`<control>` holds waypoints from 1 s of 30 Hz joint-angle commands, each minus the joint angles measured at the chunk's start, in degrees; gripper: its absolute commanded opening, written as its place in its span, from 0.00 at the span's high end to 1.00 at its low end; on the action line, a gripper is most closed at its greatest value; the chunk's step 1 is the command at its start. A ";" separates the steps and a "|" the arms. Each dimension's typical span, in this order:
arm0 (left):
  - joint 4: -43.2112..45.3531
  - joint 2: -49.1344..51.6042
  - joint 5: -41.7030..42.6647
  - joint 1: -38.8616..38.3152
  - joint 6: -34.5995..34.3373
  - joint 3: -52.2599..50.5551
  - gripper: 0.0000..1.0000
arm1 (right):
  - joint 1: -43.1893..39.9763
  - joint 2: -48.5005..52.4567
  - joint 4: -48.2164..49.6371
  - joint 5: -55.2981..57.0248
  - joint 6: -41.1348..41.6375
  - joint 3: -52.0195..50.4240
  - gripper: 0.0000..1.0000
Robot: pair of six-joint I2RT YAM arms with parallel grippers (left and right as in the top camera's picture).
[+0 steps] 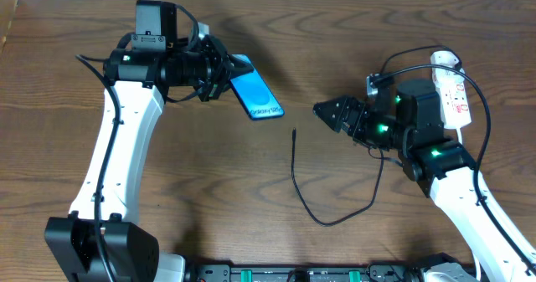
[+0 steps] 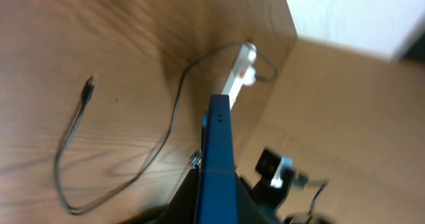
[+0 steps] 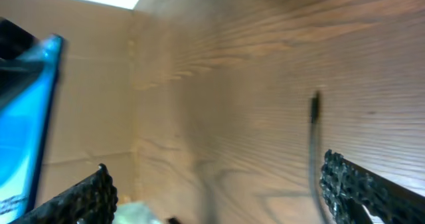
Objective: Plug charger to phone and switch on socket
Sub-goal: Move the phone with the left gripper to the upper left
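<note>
My left gripper point(image 1: 219, 71) is shut on the phone point(image 1: 256, 94), a slim blue-screened handset held above the table, tilted; in the left wrist view it shows edge-on point(image 2: 218, 151) between my fingers. The charger cable point(image 1: 303, 200) lies loose on the wood, its black plug tip point(image 1: 294, 134) pointing away, between the two arms. My right gripper point(image 1: 323, 110) is open and empty, hovering just right of the plug tip; the tip shows in the right wrist view point(image 3: 315, 108). The white power strip point(image 1: 452, 94) lies at the far right.
The cable loops toward the front of the table and runs back under my right arm point(image 1: 435, 161). A black cord sits at the strip's far end point(image 1: 445, 58). The table's far edge is close behind the left arm.
</note>
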 commanded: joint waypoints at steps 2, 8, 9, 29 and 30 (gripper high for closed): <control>-0.66 -1.25 7.85 0.35 21.90 0.28 0.93 | 0.22 -0.35 -3.87 5.95 -8.61 0.68 0.05; -2.01 -1.25 8.00 2.08 31.06 0.28 0.93 | 0.24 -0.35 -8.79 12.94 -9.16 0.70 0.01; -2.08 -1.25 8.41 2.80 31.17 0.28 0.93 | 0.24 -0.35 -9.27 13.35 -9.18 0.81 0.01; -1.03 -1.25 28.50 18.64 33.03 0.28 0.93 | 16.74 -0.35 -18.38 27.61 -12.17 13.11 0.01; -1.05 -1.25 28.52 18.64 33.03 0.28 0.93 | 17.99 -0.33 -19.10 27.71 -12.15 13.11 0.01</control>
